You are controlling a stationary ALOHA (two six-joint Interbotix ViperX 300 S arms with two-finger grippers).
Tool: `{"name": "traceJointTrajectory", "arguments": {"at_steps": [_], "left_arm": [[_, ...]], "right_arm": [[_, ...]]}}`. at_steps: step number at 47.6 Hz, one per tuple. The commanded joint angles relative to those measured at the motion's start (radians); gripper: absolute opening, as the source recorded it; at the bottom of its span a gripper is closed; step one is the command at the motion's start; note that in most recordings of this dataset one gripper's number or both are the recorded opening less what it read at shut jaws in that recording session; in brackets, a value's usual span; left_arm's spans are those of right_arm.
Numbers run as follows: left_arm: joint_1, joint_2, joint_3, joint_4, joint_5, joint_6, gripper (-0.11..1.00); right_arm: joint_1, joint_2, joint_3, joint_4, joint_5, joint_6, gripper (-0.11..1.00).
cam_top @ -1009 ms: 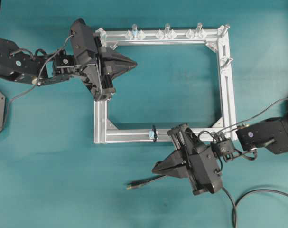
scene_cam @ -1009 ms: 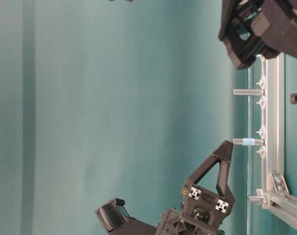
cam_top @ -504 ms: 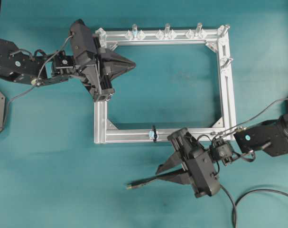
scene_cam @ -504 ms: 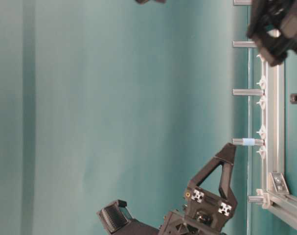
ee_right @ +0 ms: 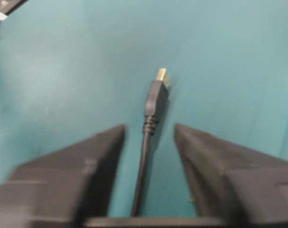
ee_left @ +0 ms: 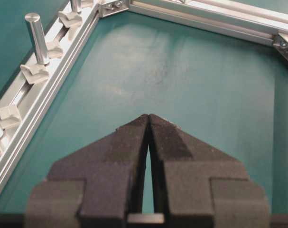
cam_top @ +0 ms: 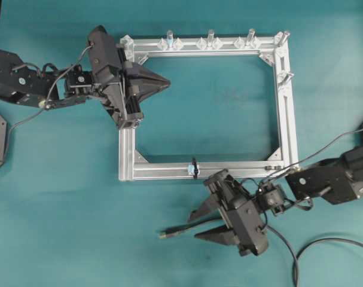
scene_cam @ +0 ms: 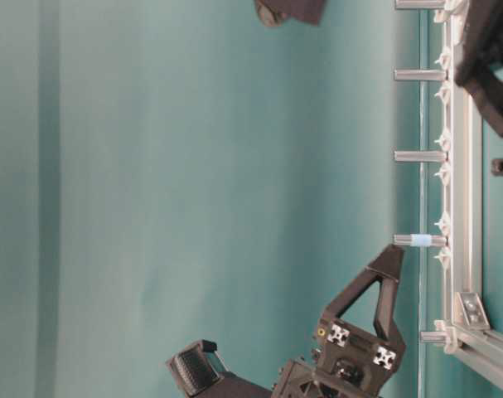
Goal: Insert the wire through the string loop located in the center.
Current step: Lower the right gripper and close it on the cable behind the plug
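A rectangular aluminium frame (cam_top: 284, 107) occupies the upper centre of the overhead view on a teal table (cam_top: 67, 209); the left gripper (cam_top: 167, 82), fingers pressed together on nothing, hangs over the frame's upper left corner. At lower centre the right gripper (cam_top: 194, 226) stands with its jaws spread wide on either side of the wire (ee_right: 144, 156), which lies on the table between the fingers, apparently touching neither, its brassy-tipped plug (ee_right: 157, 95) pointing left in the overhead view. The string loop (cam_top: 194, 168), with its pale clip, sits on the frame's lower rail, just above the right gripper.
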State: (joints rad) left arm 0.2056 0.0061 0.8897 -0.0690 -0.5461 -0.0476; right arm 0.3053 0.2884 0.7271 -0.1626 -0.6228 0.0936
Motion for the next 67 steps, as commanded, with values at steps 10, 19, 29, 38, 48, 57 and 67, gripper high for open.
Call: {"name": "traceJointTrajectory", "arguments": {"at_steps": [10,19,29,38,48,57,67], "left_arm": [[-0.009,-0.025,-0.002,0.002,-0.005,-0.005,0.0],[-0.015,-0.023,0.0,0.002,-0.005,-0.005,0.0],[-0.02,-0.025,0.0,0.002,-0.003,-0.006,0.0],[-0.034,-0.025,-0.002,0.002,-0.003,-0.008,0.0],[-0.044,-0.025,0.0,0.002,-0.003,-0.011,0.0],[-0.044,-0.025,0.0,0.002,-0.002,-0.023,0.0],[-0.046,-0.025,0.0,0.002,-0.002,-0.023,0.0]], "right_arm": [[0.005,0.012,-0.035,-0.002,-0.003,0.0,0.73],[0.005,0.034,-0.037,-0.002,0.003,0.0,0.73],[0.005,0.058,-0.046,0.0,0.034,0.002,0.73],[0.005,0.071,-0.054,0.026,0.057,0.002,0.73],[0.005,0.072,-0.054,0.052,0.074,0.003,0.73],[0.005,0.074,-0.058,0.052,0.075,0.003,0.73],[0.005,0.074,-0.058,0.052,0.078,0.003,0.67]]}}
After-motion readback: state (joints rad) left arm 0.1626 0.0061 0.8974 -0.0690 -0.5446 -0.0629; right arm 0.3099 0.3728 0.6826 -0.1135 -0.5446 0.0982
